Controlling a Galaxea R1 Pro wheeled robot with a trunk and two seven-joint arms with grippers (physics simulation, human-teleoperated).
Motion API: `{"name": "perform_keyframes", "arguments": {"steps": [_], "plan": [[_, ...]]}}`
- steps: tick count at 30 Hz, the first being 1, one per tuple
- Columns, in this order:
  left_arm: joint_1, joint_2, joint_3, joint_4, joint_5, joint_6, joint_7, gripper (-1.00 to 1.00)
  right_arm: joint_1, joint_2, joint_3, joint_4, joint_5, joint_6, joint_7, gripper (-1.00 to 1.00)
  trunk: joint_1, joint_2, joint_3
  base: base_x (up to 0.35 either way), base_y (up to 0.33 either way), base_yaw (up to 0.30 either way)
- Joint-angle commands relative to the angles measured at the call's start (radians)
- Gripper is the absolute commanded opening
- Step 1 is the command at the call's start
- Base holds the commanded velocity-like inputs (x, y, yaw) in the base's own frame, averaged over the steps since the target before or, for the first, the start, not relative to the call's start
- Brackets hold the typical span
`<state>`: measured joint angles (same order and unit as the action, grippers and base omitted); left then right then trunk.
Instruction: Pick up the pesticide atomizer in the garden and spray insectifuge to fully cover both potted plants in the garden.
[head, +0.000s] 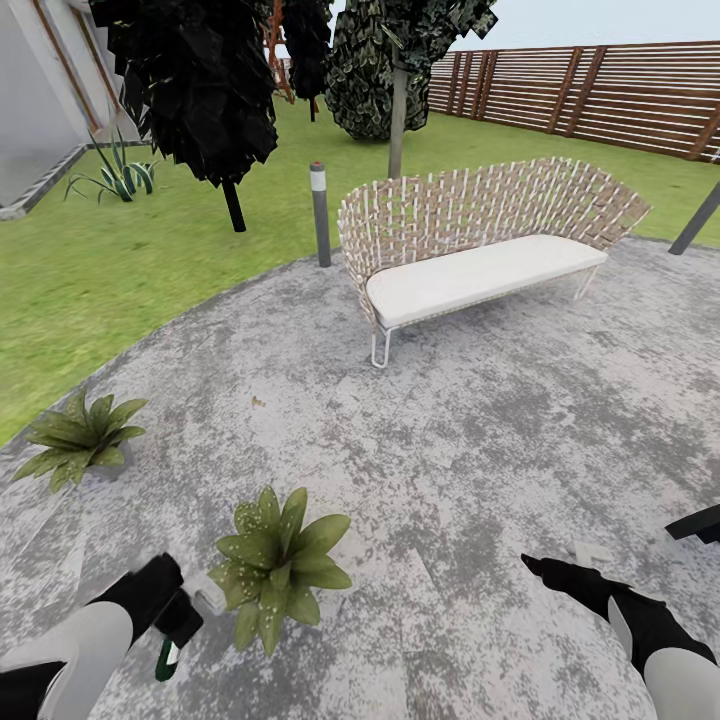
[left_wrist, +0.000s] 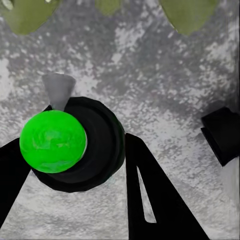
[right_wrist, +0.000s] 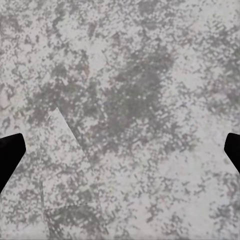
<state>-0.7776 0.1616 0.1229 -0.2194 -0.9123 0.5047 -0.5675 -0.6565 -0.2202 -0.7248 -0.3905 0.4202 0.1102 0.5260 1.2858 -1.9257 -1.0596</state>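
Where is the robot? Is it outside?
Yes, it looks like a garden patio. There is green grass, a wooden fence, trees and a woven bench standing on grey stone paving. Two leafy potted plants sit on the paving.

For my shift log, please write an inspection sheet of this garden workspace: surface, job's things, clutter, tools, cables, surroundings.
Surface: mottled grey stone paving, bordered by green lawn.
Job's things: slim green-and-white pesticide atomizer in the left tool; two low broad-leaved potted plants, the nearer just ahead of the nozzle, the farther near the lawn edge.
Clutter: nothing seen.
Tools: left tool shut on the atomizer; right tool open, above bare paving.
Cables: nothing seen.
Surroundings: woven wicker bench with white cushion, grey bollard lamp, dark trees, brown slatted fence.
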Motion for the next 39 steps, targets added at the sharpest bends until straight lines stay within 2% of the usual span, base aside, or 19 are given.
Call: {"name": "perform_keyframes", "arguments": {"steps": [1,6,9,13,27,39], "plan": [[0.000,0.000,0.008,0.005,-0.004,-0.004,-0.007,-1.00,-0.001,0.001,-0.008,-0.001,0.005,0.006,0.008,1.00,0.000,0.000,-0.001,0.000,0.000,0.000],[0.000,0.001,0.007,0.043,0.000,-0.012,0.011,-1.00,-0.001,0.001,-0.008,-0.003,0.005,0.006,0.009,1.00,0.000,0.000,-0.001,0.000,0.115,0.000],[0.000,0.002,0.007,0.054,0.000,-0.012,0.100,-1.00,-0.001,0.001,-0.008,-0.004,0.005,0.006,0.009,1.00,0.000,0.000,-0.001,0.000,0.140,0.000],[0.000,0.003,0.007,0.072,0.000,-0.012,0.143,-1.00,-0.001,0.001,-0.008,-0.004,0.005,0.006,0.009,1.00,0.000,0.000,-0.001,0.000,0.021,0.000],[0.000,-0.003,0.003,0.074,-0.005,-0.011,0.144,-1.00,-0.001,0.001,-0.008,-0.004,0.005,0.006,0.009,1.00,0.000,0.000,-0.001,0.003,0.004,0.000],[0.000,-0.004,0.003,0.084,-0.003,-0.009,0.144,-1.00,-0.001,0.001,-0.008,-0.004,0.005,0.006,0.010,1.00,0.000,0.000,-0.001,0.053,0.083,-0.013]]}}
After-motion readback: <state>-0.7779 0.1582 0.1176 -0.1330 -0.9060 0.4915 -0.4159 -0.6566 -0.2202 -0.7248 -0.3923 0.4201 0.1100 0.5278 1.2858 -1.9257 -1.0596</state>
